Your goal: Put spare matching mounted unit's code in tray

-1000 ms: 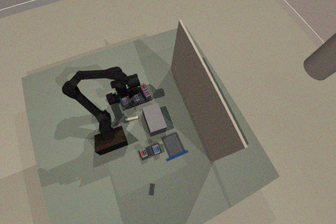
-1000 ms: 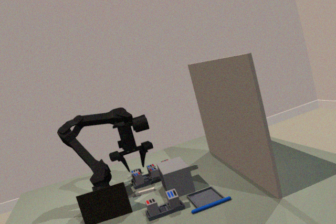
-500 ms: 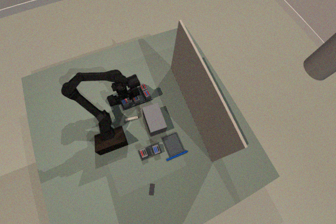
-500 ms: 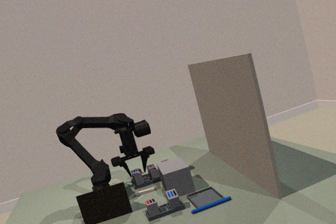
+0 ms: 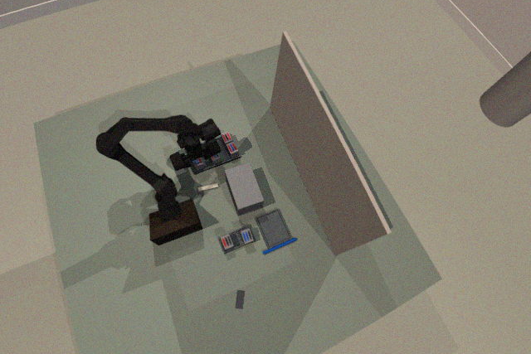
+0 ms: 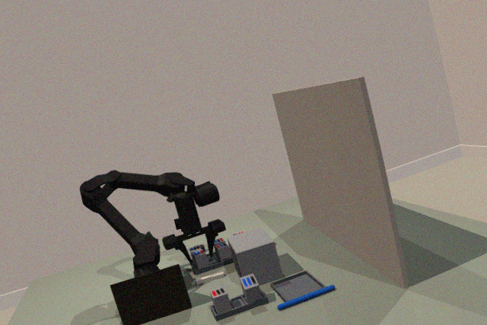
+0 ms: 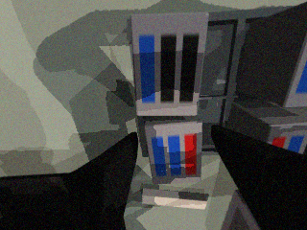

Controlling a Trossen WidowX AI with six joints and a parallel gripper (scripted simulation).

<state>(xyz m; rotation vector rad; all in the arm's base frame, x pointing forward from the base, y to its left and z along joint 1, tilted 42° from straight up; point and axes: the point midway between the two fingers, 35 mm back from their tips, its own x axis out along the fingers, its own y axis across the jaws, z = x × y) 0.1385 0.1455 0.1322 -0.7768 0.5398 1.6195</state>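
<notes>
The pincer points straight down over the far rack of spares, its two dark fingers spread fairly wide with nothing gripped between them. Directly between the fingertips stands a small grey spare whose top shows two blue bars and one red; each finger sits just to either side of it, and I cannot tell whether either one touches. Just beyond that one, further out from the pincer, is another spare marked one blue bar and two black. Off to the pincer's right in the wrist view are more blocks in the same rack, one with red and blue bars half hidden behind the right finger. Below the fingertips, on the bench, lies a short pale strip.

From the side, the arm arches up from its dark base and drops down onto the rack. The big grey mounted unit stands just beside the pincer, toward the tall leaning board. The tray, with its blue bar along the near edge, sits past the unit, well apart from the pincer. A second small rack holds two more spares close to the tray.
</notes>
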